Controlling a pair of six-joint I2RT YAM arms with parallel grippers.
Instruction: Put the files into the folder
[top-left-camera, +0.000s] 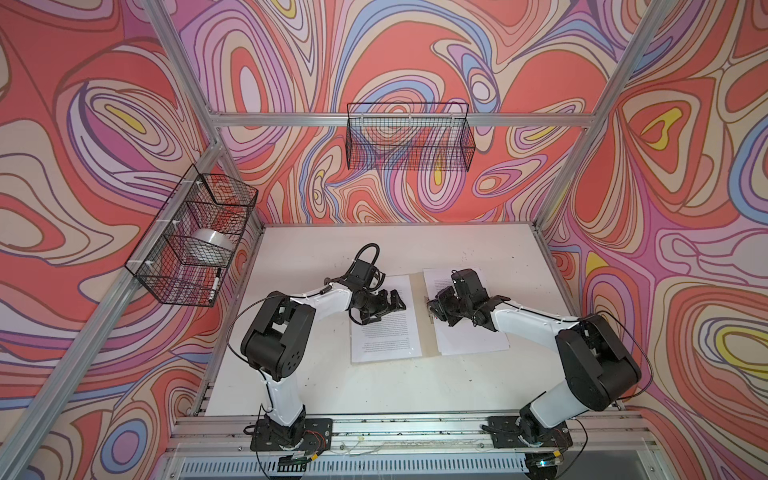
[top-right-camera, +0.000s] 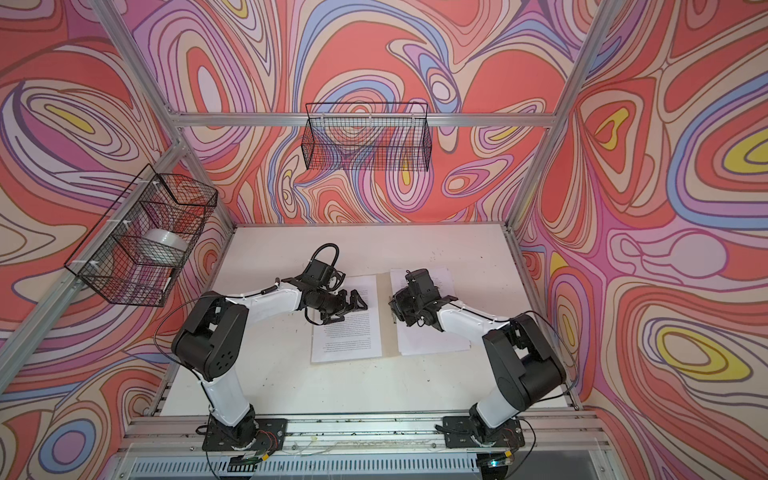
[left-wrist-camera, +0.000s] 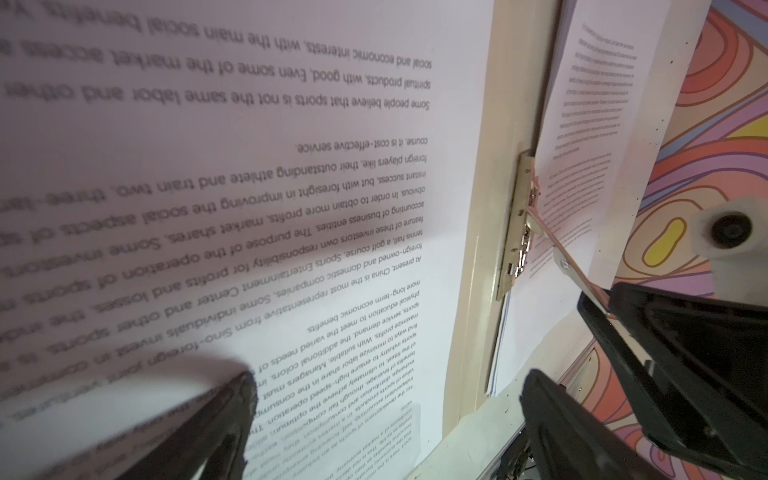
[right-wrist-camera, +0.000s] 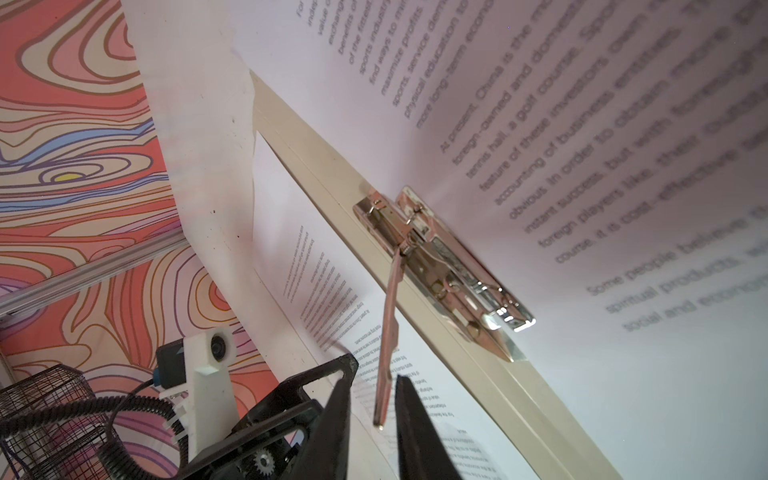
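Checking in from the remote station. The folder (top-left-camera: 427, 334) lies open flat in the middle of the desk (top-left-camera: 374, 395), and only its tan spine strip (left-wrist-camera: 478, 249) shows between the pages. The files are spread over both halves. One printed sheet (top-left-camera: 384, 336) covers the left half, and a small pile (top-left-camera: 469, 336) sits on the right half. Both top views show them the same way (top-right-camera: 347, 336) (top-right-camera: 432, 338). At the pile's edge in the left wrist view I can count a few sheets, but not how many there are.

The metal clip (right-wrist-camera: 449, 257) sits on the spine, right against the edge of the right pile. I honestly can't tell whether that paper is under it or just butted up to it. The clip's lever (right-wrist-camera: 388, 316) is tilted up off the folder.

My right jaws are only a little open. The lever's tip is between the two fingers (right-wrist-camera: 415, 436), with a sliver of gap on each side, so they aren't clamped on it.

My left jaws are spread as wide as they go over the left sheet and aren't holding anything. One finger (left-wrist-camera: 224, 424) is low over the print.
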